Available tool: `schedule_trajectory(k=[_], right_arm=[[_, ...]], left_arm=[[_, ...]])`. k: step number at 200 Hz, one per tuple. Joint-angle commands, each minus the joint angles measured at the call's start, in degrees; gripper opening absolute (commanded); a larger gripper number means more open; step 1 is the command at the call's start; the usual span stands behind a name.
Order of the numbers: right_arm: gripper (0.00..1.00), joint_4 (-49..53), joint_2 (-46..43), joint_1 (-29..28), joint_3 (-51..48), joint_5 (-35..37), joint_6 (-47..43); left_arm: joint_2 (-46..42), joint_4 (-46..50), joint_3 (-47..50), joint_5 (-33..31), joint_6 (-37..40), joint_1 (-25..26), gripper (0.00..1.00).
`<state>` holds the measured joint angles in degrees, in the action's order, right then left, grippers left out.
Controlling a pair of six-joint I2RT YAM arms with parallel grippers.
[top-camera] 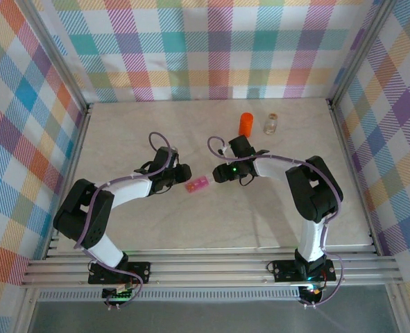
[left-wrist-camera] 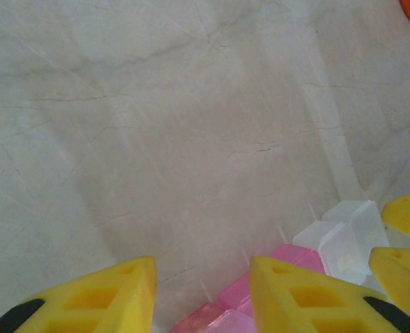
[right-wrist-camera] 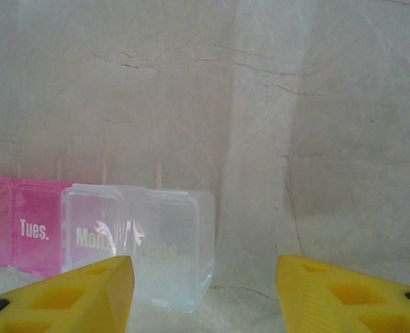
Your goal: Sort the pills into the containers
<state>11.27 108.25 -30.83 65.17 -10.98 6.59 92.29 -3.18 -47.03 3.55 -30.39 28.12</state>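
Between the left fingers [left-wrist-camera: 309, 295], set fairly narrow astride its pink end without pinching it, and the right fingers [right-wrist-camera: 80, 291], wide and empty, the pink pill box [top-camera: 198, 184] lies on the tabletop [top-camera: 156, 232]; no pills show inside, so sorting looks hardly begun.

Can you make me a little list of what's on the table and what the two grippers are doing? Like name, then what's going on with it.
table: pale, marble-look
pill box: pink with a clear end, lying flat between the two grippers; labels Mon. and Tues. readable
orange bottle: farther back, apart from the pill box
clear jar: just right of the orange bottle
left gripper: at the pink end; gripping or not, cannot tell
right gripper: open, at the clear end
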Motion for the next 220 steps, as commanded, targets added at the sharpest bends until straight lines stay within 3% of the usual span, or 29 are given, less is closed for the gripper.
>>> schedule_trajectory(k=[1,91,156,220], right_arm=[[0.58,0.9,1.0,-0.3,1.2,-1.3,-0.3],[0.59,1.9,2.4,-0.3,2.4,0.1,1.1],[0.59,1.7,2.3,-0.3,1.4,0.1,1.5],[0.59,1.6,2.4,-0.3,1.1,-0.1,1.9]], left_arm=[[-2.5,-2.1,0.6,4.5,1.7,1.5,0.39],[-3.1,-1.7,-0.2,7.7,4.0,4.5,0.35],[-2.2,3.3,1.1,2.2,3.6,4.5,0.29],[1.1,2.2,2.7,1.4,1.5,4.5,0.23]])
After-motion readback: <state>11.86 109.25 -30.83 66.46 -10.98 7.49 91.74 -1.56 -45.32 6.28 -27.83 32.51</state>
